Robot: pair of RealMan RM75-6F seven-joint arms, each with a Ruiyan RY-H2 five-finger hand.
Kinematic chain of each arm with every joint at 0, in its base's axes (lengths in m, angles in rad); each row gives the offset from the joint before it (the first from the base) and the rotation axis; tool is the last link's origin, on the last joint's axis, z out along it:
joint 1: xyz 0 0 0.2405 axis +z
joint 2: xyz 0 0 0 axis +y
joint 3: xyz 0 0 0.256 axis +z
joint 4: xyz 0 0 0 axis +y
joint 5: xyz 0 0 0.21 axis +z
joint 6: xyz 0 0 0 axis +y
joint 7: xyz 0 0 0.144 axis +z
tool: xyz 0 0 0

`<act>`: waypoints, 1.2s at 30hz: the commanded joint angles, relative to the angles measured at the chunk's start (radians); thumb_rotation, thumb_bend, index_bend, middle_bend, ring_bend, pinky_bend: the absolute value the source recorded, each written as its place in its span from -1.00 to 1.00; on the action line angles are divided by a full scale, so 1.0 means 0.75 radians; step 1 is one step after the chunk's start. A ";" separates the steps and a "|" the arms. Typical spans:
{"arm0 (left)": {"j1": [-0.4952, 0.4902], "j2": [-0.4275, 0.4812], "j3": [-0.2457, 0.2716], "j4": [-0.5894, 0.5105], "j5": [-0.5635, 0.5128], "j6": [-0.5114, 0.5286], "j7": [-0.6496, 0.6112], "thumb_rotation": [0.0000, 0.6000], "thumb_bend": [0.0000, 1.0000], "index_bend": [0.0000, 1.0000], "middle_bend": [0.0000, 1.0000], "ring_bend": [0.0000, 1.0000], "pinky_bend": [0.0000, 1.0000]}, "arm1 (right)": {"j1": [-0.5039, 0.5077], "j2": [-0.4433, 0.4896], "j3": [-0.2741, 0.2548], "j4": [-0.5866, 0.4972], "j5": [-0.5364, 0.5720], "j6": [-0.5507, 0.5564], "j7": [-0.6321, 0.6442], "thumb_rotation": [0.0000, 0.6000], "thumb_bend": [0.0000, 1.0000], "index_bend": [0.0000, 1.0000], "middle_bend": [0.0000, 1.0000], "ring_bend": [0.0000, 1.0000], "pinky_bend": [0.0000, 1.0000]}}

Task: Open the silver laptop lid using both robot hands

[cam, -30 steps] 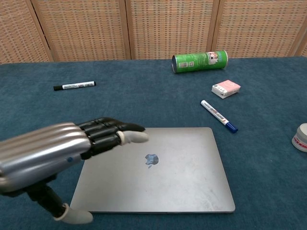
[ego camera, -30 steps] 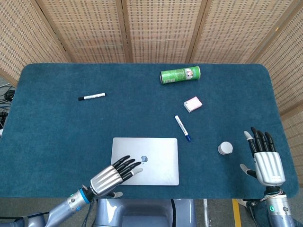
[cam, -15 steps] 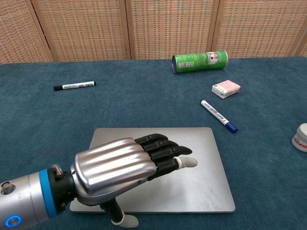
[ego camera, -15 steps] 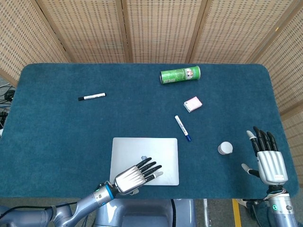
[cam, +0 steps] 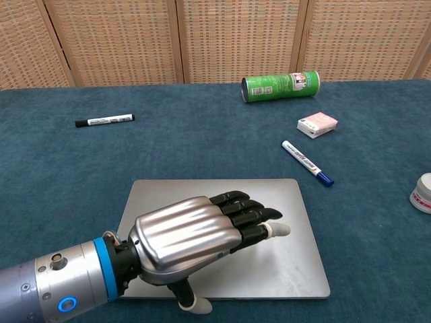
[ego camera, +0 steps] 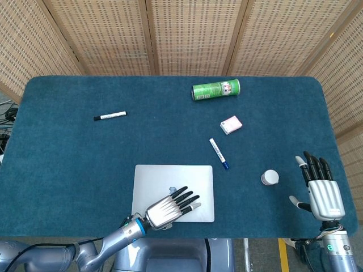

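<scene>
The silver laptop lies closed and flat near the front edge of the blue worktop. The left robot hand is spread over the lid's front half, fingers extended and apart, holding nothing; whether it touches the lid is unclear. The right robot hand sits at the worktop's right front edge, fingers straight and apart, empty, near a small white jar. Beyond the laptop lie a blue-capped marker, a pink box, a green can on its side and a black marker.
</scene>
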 commanded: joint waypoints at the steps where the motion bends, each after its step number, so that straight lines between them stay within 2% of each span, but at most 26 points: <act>1: -0.006 -0.006 0.001 0.006 -0.013 0.000 0.011 1.00 -1.00 -1.00 -1.00 -1.00 -1.00 | 0.000 0.001 0.000 0.000 0.001 0.000 0.003 1.00 -1.00 -1.00 -1.00 -1.00 -1.00; 10: -0.024 -0.023 0.003 0.023 -0.057 0.011 0.033 1.00 -0.98 -1.00 -1.00 -1.00 -1.00 | 0.002 0.002 -0.003 0.000 -0.003 -0.002 0.007 1.00 -1.00 -1.00 -1.00 -1.00 -1.00; 18: -0.039 -0.017 0.013 0.022 -0.072 0.034 0.031 1.00 -0.59 -1.00 -1.00 -1.00 -1.00 | 0.004 0.003 -0.002 0.003 0.004 -0.009 0.015 1.00 -1.00 -1.00 -1.00 -1.00 -1.00; 36: -0.071 -0.013 0.006 0.050 -0.070 0.094 0.126 1.00 -0.32 -1.00 -1.00 -1.00 -1.00 | 0.006 0.009 -0.004 0.004 0.006 -0.016 0.037 1.00 -1.00 -1.00 -1.00 -1.00 -1.00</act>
